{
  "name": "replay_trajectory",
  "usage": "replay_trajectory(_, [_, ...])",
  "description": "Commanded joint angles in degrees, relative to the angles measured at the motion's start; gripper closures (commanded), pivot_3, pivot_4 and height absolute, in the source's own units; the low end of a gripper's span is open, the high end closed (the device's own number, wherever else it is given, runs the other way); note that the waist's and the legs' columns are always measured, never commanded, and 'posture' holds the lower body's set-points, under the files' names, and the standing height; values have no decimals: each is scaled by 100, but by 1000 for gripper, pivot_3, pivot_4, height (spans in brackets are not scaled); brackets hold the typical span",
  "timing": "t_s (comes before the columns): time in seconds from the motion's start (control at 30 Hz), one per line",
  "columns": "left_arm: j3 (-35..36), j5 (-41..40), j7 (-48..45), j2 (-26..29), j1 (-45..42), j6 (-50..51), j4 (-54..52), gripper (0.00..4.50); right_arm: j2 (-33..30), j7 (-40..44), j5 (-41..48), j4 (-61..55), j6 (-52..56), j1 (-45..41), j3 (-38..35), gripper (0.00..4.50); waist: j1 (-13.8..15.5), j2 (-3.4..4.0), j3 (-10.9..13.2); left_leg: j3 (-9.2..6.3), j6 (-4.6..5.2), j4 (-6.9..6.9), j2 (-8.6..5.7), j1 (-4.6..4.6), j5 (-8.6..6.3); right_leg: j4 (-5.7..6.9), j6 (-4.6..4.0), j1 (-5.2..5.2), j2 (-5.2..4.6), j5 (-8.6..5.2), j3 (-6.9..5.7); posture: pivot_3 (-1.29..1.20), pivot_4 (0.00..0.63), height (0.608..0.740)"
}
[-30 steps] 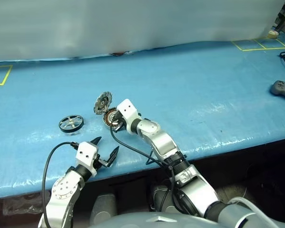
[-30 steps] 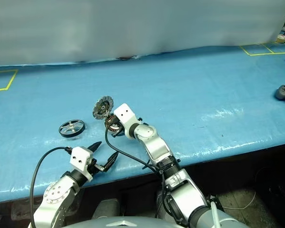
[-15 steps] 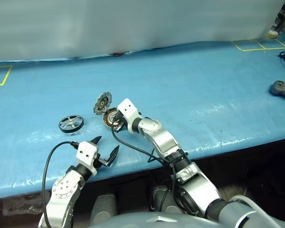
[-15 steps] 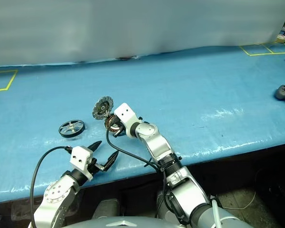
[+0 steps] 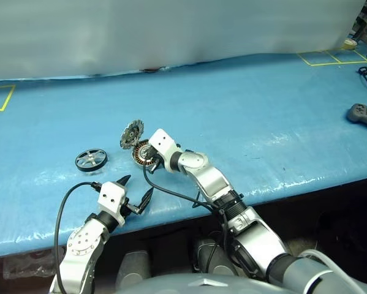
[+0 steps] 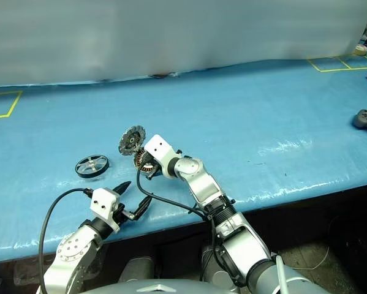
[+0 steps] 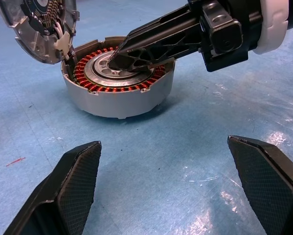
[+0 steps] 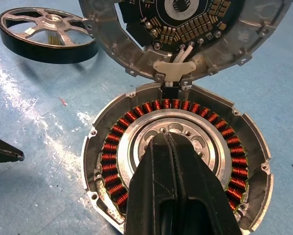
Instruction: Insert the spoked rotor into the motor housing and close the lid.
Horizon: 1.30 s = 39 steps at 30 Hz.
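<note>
Spoked rotor (image 5: 90, 159), a small dark ring-shaped wheel with thin silvery spokes and a shiny centre hub, lies flat on the blue plastic-covered table (image 5: 250, 110), off to the left of the motor and apart from it. No brand, label or writing can be read on any part. The table's sheet is glossy and wrinkled, with yellow tape squares at the far corners, a pale wall behind, and a grey handheld controller (image 5: 363, 114) near the right edge. The shallow round silver-grey motor housing (image 7: 118, 96) sits on the sheet, its ring of copper-coloured windings and silver centre exposed. The round silver-grey lid (image 8: 185, 34) stands swung up on its hinge at the far rim, its inner face with dark segments toward the robot. The right gripper (image 8: 171, 147) has its two black fingers pressed together, tips resting on the housing's silver centre, gripping nothing. The left gripper (image 5: 134, 191) hovers near the table's front edge, fingers spread wide and empty.
</note>
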Motion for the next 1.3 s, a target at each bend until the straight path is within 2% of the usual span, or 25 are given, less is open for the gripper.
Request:
replay_trajectory(0.03, [-21,-20,-12,-12,12,-44,-52,0,32,78,6,203,202,129,121,4474,0,0,0,0,0,0,0,0,0,0,0,0,0,0,0,0,150,740])
replay_trajectory(0.13, [-23,-15,-16,-10,14,-60,-51,0,73,48,112,-3,196,175,8,4474,1,0,0,0,0,0,0,0,0,0,0,0,0,0,0,0,150,740])
replay_trajectory(0.33, [0,-24,-34,9,6,-72,-48,0,81,56,587,-1197,421,519,-396,4474,29,-1,2,-1,1,-2,-1,-13,-1,-2,8,-10,0,4,0,0,150,740])
replay_trajectory(0.77, [155,-84,-124,142,-119,-57,-179,0,-702,88,1127,-3624,1125,1490,-418,4474,55,-1,5,-4,1,1,-2,-22,-1,-5,-2,-13,-2,-2,-2,0,150,740])
replay_trajectory(1.03, [550,-284,-228,416,-158,82,-452,0,-1337,308,1292,-4218,1122,1759,-406,4474,58,-5,7,-4,1,2,-1,-21,-1,-6,-3,-13,-1,-3,-3,0,150,740])
replay_trajectory(1.3, [1136,-683,-518,1036,-418,583,-659,0,-1670,324,1363,-4385,1027,1949,-418,4474,61,-6,8,-3,1,2,-1,-21,-1,-9,-3,-12,-1,-3,-4,0,150,740])
